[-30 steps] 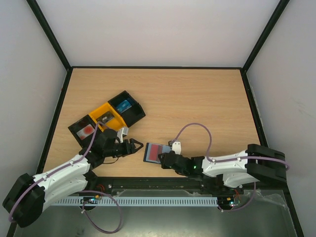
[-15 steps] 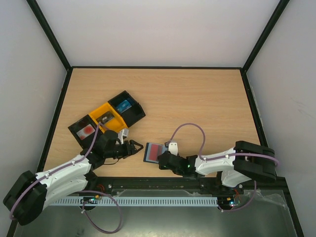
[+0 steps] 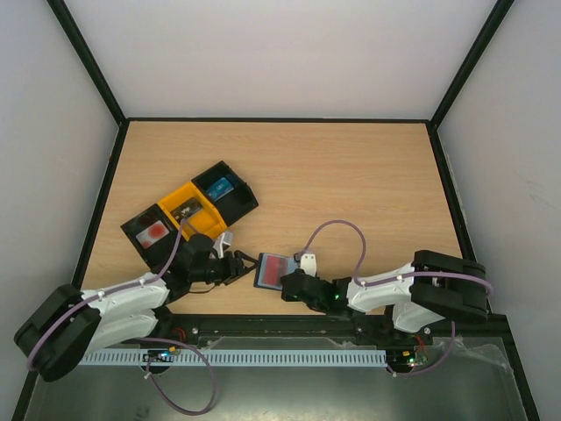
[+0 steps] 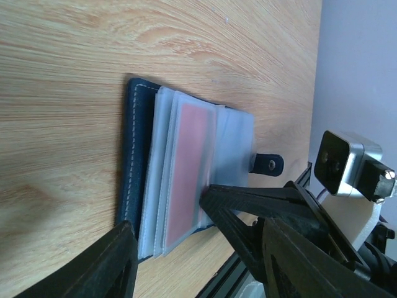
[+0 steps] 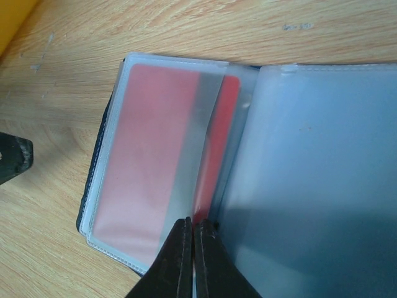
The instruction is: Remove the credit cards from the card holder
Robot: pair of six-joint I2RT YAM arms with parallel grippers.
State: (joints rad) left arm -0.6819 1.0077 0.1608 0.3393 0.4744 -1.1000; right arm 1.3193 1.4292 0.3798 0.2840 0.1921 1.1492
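Lying open near the table's (image 3: 351,175) front edge, the card holder (image 3: 273,270) has its long axis running left to right, slightly skewed. Its dark cover (image 4: 132,155) faces the left arm, and its tab clasp (image 4: 267,164) sticks out of the opposite edge. A red card (image 5: 152,155) shows through a clear sleeve. Right in front of the holder is the table's near edge, while a broad stretch of wood lies beyond it. Left of the holder and further back sit the black and yellow trays (image 3: 203,221), with three credit cards (image 3: 219,186) in them. The left gripper (image 3: 244,264) reaches in low, just beside the holder's left edge, jaws spread and holding nothing. The right gripper (image 5: 191,248) comes in flat from the holder's near right. Its tips are clenched together at the sleeve's near edge, and I cannot tell if plastic is caught between them.
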